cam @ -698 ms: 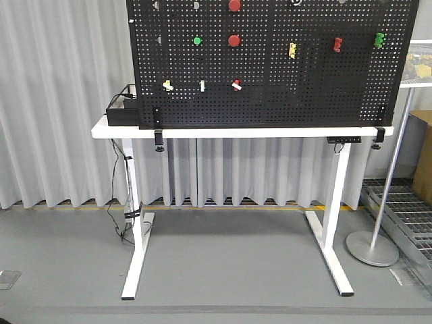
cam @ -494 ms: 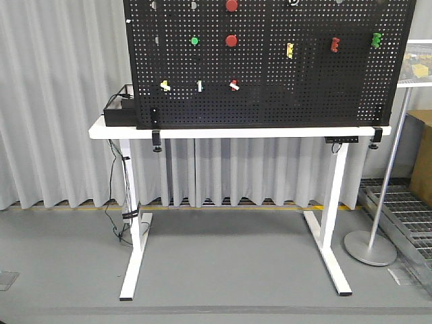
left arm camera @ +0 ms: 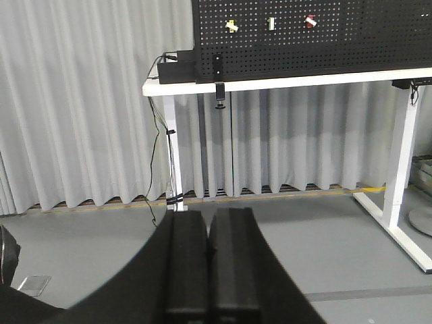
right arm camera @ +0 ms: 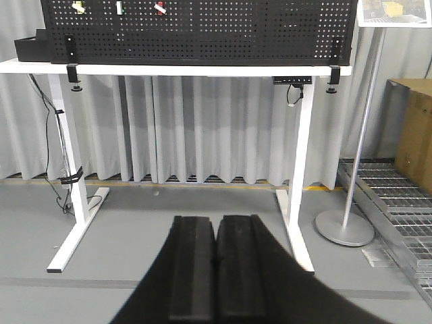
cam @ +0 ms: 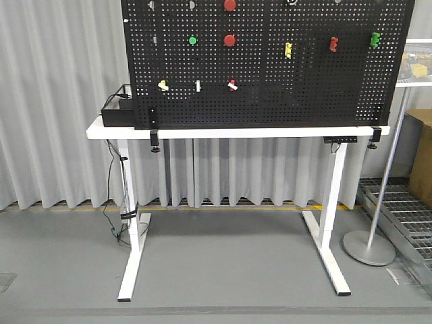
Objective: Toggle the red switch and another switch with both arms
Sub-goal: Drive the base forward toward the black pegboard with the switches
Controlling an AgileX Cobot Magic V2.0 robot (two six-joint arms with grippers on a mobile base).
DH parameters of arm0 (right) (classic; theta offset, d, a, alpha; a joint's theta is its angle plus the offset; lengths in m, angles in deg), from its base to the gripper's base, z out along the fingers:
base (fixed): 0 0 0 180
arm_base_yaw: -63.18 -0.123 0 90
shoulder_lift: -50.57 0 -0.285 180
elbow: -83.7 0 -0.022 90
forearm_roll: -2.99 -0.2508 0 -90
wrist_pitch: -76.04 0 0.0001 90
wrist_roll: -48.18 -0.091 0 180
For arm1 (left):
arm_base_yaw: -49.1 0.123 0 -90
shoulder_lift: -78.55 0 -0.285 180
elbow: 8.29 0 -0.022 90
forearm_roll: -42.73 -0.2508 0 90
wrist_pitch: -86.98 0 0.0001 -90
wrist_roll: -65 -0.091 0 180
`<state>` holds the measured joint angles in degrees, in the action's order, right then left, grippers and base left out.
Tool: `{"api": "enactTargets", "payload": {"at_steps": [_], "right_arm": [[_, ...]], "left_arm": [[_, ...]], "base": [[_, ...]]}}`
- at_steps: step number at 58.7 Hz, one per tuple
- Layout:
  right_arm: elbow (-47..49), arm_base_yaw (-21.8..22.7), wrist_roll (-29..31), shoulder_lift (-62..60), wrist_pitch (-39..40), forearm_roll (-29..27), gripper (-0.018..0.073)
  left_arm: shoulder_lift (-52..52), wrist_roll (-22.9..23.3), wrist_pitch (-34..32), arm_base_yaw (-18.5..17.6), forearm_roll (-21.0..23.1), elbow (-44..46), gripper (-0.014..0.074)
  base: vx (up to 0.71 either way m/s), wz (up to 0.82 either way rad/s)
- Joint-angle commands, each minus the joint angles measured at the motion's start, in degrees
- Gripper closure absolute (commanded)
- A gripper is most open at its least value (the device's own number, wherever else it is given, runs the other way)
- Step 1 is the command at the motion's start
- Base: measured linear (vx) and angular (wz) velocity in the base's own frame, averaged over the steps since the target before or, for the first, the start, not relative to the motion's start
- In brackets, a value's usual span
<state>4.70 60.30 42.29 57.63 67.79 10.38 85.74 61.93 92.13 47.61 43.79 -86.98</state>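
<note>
one small red switch (cam: 232, 85), white-levered.

Red switch (cam: 232, 85), yellow switch (cam: 163, 85) (same row)

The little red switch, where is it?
In the front view, the red switch sits low on the left half of the black pegboard, just right of the green-based toggle and directly under a round red button.

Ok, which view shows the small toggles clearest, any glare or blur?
Front view: even light, no glare, red switch and yellow switch tiny but distinct. Left wrist view: both sharp enough, the shut left gripper a dark mass below. Right wrist view: toggles at the very top edge, right gripper dark below.
</note>
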Motion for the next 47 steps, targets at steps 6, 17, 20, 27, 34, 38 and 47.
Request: {"api": "enactTargets", "payload": {"at_steps": [6, 17, 20, 27, 34, 38, 47], "right_arm": [[-0.30, 0.23, 0.41, -0.33, 4.63, 0.31, 0.0566], [-0.30, 0.23, 0.41, -0.33, 4.63, 0.31, 0.0566], [-0.30, 0.23, 0.41, -0.33, 4.63, 0.31, 0.0566], [-0.30, 0.23, 0.41, -0.33, 4.63, 0.31, 0.0566], [-0.30, 0.23, 0.41, -0.33, 4.63, 0.31, 0.0566], [-0.30, 0.23, 0.41, -0.33, 4.63, 0.31, 0.0566], [-0.30, 0.23, 0.41, -0.33, 4.63, 0.31, 0.0566]], "left_arm": [[-0.48, 0.29, -4.60, 0.12, 0.15, -1.01, 0.0594], [-0.48, 0.29, -4.60, 0.12, 0.15, -1.01, 0.0594], [-0.48, 0.29, -4.60, 0.12, 0.15, -1.01, 0.0594], [-0.48, 0.29, -4.60, 0.12, 0.15, -1.01, 0.0594], [-0.48, 0.29, -4.60, 0.12, 0.15, -1.01, 0.0594], [-0.48, 0.29, -4.60, 0.12, 0.15, -1.01, 0.0594], [-0.48, 0.29, -4.60, 0.12, 0.15, -1.01, 0.0594]], "base": [[0.05, -0.05], [0.09, -0.07], [0.12, -0.06], [0.12, -0.02], [0.11, 0.05], [0.11, 0.07], [0.11, 0.09]]}}
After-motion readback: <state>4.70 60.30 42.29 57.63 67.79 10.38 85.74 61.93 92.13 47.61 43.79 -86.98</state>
